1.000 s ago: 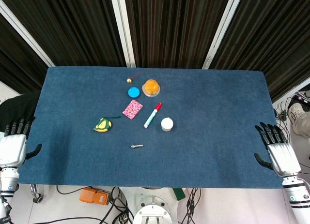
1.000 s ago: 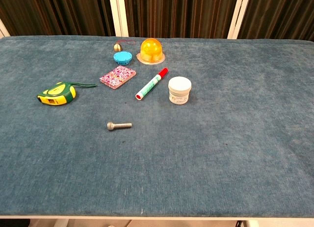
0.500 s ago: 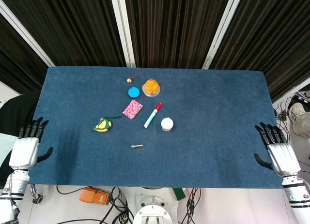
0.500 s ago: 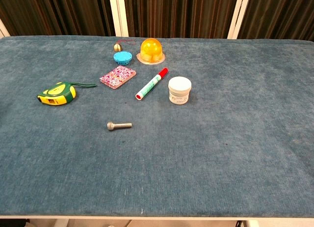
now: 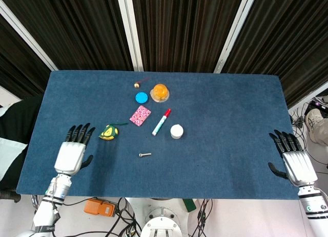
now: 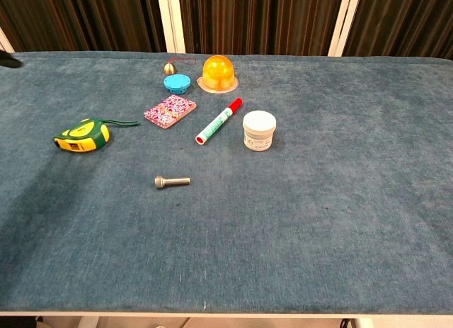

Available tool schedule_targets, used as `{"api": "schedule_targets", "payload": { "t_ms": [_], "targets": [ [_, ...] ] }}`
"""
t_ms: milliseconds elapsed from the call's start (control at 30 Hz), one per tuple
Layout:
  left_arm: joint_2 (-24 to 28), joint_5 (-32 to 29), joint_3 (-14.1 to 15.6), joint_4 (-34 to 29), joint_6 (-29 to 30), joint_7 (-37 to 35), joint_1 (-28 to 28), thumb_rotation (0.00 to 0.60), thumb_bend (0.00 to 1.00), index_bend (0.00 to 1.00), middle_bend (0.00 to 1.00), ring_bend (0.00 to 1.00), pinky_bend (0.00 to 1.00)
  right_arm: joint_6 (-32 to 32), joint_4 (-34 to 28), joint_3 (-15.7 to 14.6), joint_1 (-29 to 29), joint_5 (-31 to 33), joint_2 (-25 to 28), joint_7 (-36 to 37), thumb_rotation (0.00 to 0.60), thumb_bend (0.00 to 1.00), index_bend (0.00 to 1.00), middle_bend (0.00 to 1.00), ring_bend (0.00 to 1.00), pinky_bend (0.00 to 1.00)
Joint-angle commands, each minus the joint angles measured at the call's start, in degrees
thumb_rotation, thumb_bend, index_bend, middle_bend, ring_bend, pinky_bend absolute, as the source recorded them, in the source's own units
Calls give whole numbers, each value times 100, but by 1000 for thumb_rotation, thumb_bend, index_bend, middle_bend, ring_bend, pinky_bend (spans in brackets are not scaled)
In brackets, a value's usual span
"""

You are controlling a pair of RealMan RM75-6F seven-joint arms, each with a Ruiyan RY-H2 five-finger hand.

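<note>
1. The left robot hand (image 5: 75,151) hovers over the near-left part of the desk (image 5: 230,119), fingers spread and holding nothing.
2. Nearest to it is the tape measure (image 5: 108,132), lying just beyond and to the right of its fingertips, apart from them and untouched.
3. The right robot hand (image 5: 293,160) sits at the desk's right edge, fingers spread, empty, well apart from everything.
4. As I judge it, nothing is grasped yet; the reach has barely begun.
5. The bolt (image 5: 144,155), marker (image 5: 161,122) and jar (image 5: 176,131) lie further right of the left robot hand.
6. The marker and jar carry labels too small to read.
</note>
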Motion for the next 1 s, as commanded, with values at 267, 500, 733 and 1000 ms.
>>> {"api": "schedule_targets", "payload": {
  "t_ms": [267, 500, 733, 1000],
  "targets": [
    [-1182, -1552, -409, -250, -473, 1646, -898, 600, 226, 192, 0, 0, 48, -65, 1, -18, 35, -16, 11, -17, 600, 464, 31, 75, 67, 93],
    [-1672, -2114, -470, -286, -458, 2262, -1369, 600, 226, 267, 0, 0, 48, -93, 3, -30, 51, -27, 23, -9, 600, 464, 31, 76, 67, 93],
    [-2356, -2456, -330, -1, -111, 2718, -1623, 600, 229, 301, 0, 0, 48, -112, 1, -31, 61, -17, 28, 17, 600, 464, 32, 75, 67, 93],
    [-2807, -2756, -331, 353, 2, 2930, -1874, 600, 233, 325, 0, 0, 48, -121, 3, -41, 66, -22, 33, 13, 600, 464, 31, 76, 67, 93]
  ]
}}
